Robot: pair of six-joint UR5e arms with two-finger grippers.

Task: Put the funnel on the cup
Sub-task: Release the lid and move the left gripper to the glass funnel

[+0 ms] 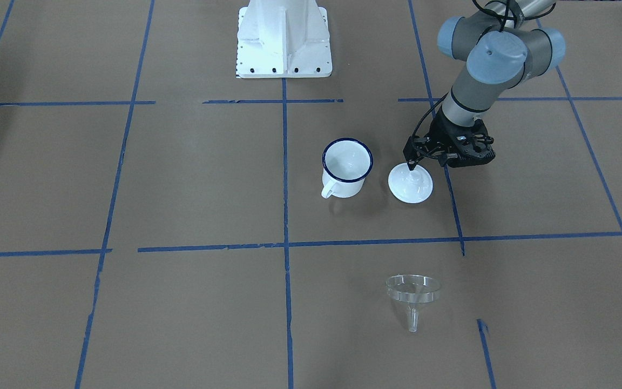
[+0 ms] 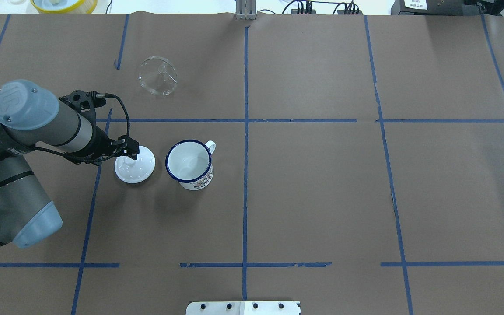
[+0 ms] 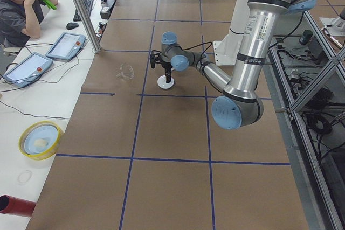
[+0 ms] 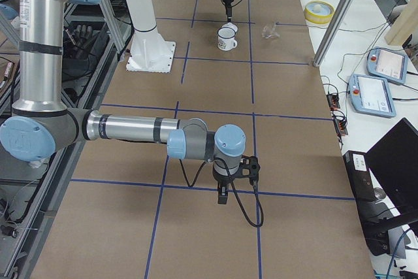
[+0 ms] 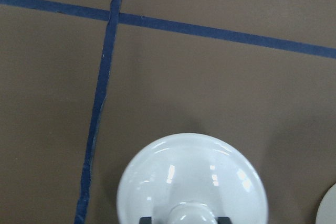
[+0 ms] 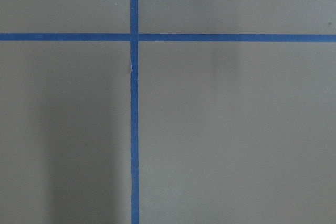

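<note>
The clear funnel lies alone on the brown table, wide bowl up in the front-facing view; it also shows in the overhead view. The white cup with a dark blue rim stands upright and open. Beside it lies a round white knobbed lid, flat on the table. My left gripper points down over the lid, its fingers wide open. My right gripper hangs low over bare table far from these things; it is open.
The white robot base stands behind the cup. Blue tape lines cross the table. A yellow bowl sits off the table's far side. An operator sits at a side desk with tablets.
</note>
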